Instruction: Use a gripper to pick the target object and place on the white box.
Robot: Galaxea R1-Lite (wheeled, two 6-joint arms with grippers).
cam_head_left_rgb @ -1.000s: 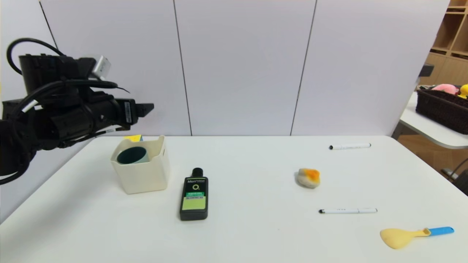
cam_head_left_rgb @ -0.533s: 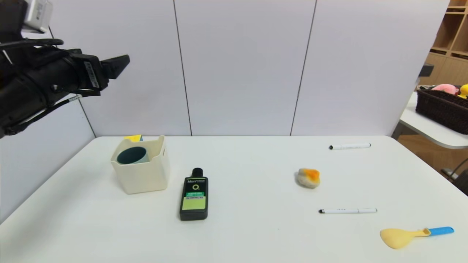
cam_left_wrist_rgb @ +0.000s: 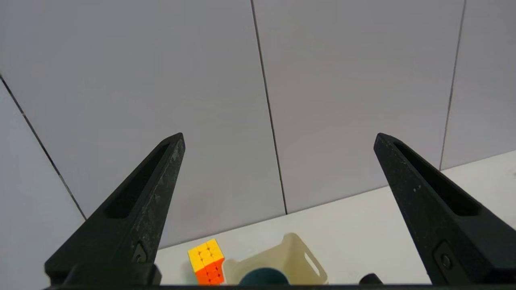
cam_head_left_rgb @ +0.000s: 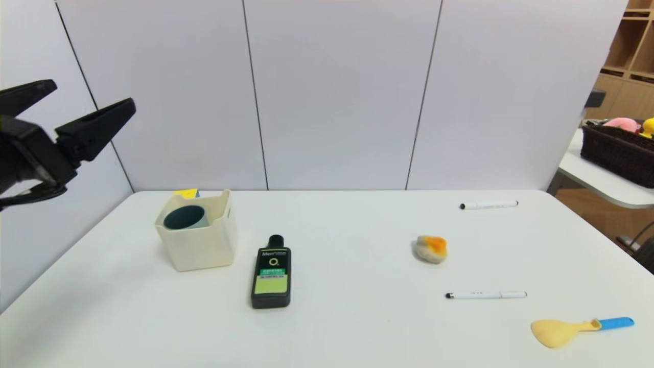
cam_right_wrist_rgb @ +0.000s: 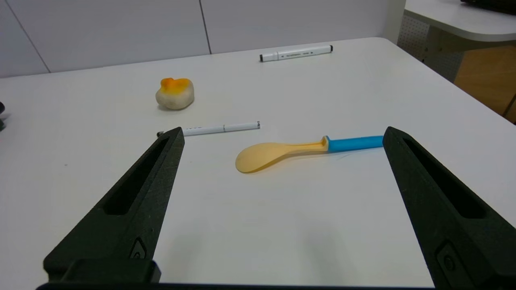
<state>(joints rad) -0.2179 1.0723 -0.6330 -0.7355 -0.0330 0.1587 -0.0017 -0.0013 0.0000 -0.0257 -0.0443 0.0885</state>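
Nearest on the white table (cam_head_left_rgb: 357, 337): a yellow rice paddle with a blue handle (cam_head_left_rgb: 580, 329), flat at the right front corner. Just behind it, a thin white pen with a black tip (cam_head_left_rgb: 485, 295), lying crosswise. The right claw (cam_right_wrist_rgb: 278, 137) hangs low over this corner, fingers wide apart, empty; it shows only in its own wrist view, out of the head view.

Mid-table, a black flat bottle with a green label (cam_head_left_rgb: 271, 276) lies just right of the cream-white square plastic box (cam_head_left_rgb: 199, 245), near but apart. Further right, a round white-and-orange lump (cam_head_left_rgb: 431, 249), hard to make out what it is.

The blue-grey cylindrical cup with a dark teal inside (cam_head_left_rgb: 185, 217) stands upright inside the box, against its left front wall; only the mouth and upper rim show, the body is hidden by the box walls. In the left wrist view the cup is cut off at the frame edge.

Behind the box, a yellow-and-orange puzzle cube (cam_left_wrist_rgb: 206, 262), mostly hidden in the head view, touching or just beside the box — cannot tell.

Far right rear, a white marker with a black cap (cam_head_left_rgb: 489, 205).

The left claw (cam_head_left_rgb: 82, 102) is raised high off the table's left edge, well apart from the box, fingers spread, holding nothing; its arm is cut off by the frame.

Beyond, a side table with a dark wicker basket (cam_head_left_rgb: 618, 153).
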